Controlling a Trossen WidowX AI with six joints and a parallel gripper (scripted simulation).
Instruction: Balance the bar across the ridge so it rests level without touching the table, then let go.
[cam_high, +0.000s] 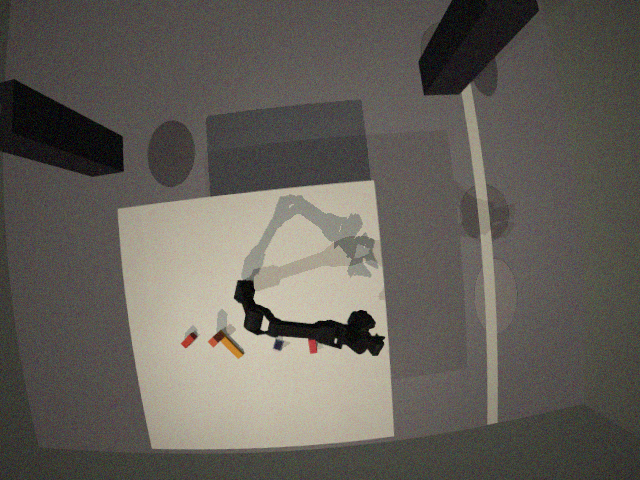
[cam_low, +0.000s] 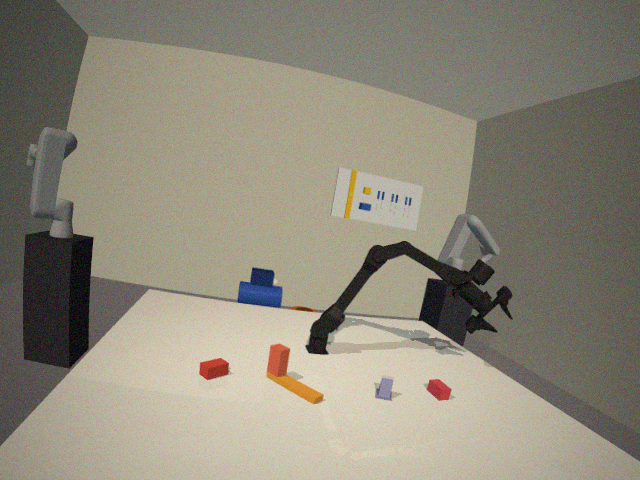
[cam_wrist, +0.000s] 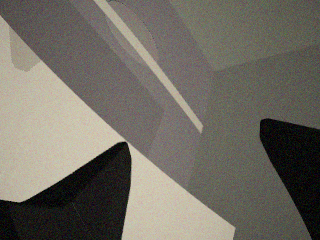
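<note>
An orange-yellow bar lies flat on the pale table. An upright orange-red block stands at its left end; whether it touches the bar or stands on it, I cannot tell. A small lavender-blue piece stands to the right of the bar; it may be the ridge, but its shape is too small to tell. My gripper is open and empty, high above the table's right edge, far from the bar. The wrist view shows no block or bar.
A red block lies left of the bar. Another red block lies right of the lavender piece, close below the arm's forearm in the top view. Dark pedestals with pale arms stand beyond the table.
</note>
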